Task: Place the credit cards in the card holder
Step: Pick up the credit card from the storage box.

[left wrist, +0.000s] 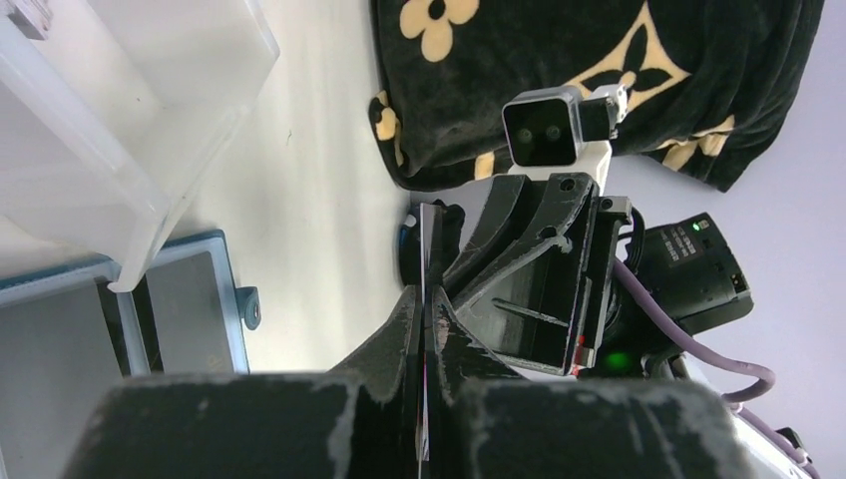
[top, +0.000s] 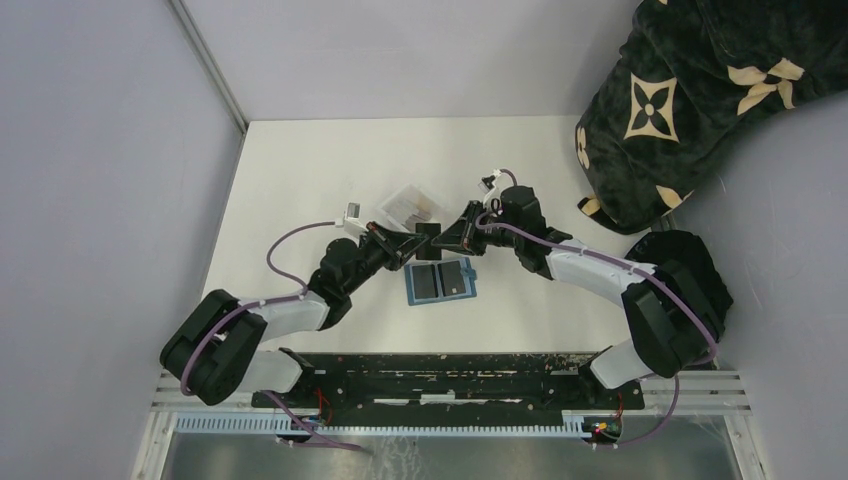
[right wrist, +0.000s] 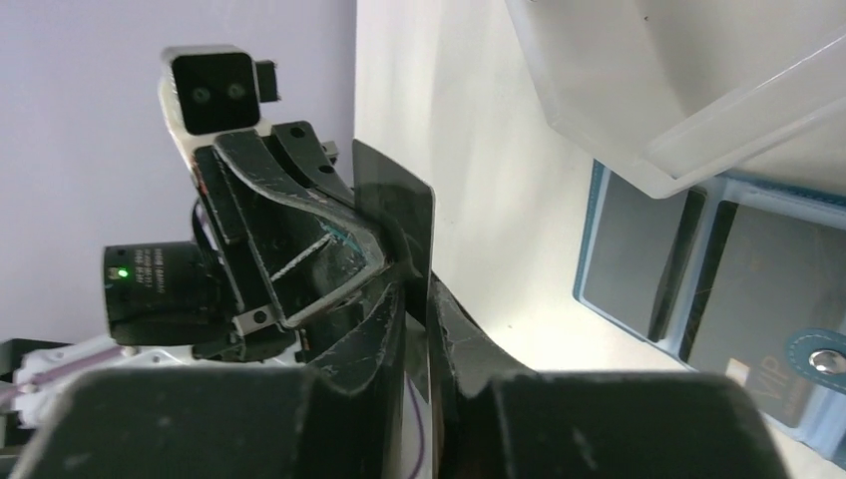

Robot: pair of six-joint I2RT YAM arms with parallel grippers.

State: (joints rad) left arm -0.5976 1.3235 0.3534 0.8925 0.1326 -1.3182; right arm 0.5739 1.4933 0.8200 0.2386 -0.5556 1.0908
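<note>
Above the table both arms meet on one dark credit card (top: 427,231), held flat. My left gripper (top: 413,240) is shut on it; in the left wrist view the card (left wrist: 431,249) sticks out past the closed left gripper (left wrist: 431,299). My right gripper (top: 443,236) straddles the card's other end. In the right wrist view the card (right wrist: 399,210) is between the right gripper's (right wrist: 417,289) jaws, against one finger with a slim gap to the other. The teal card holder (top: 441,281) lies open flat just below, grey pockets up (right wrist: 638,249).
A clear plastic tray (top: 412,208) sits just behind the grippers, clear of the card holder's far edge (left wrist: 130,120). A black blanket with cream flower marks (top: 680,90) is heaped at the back right. Grey walls close the table's left and back.
</note>
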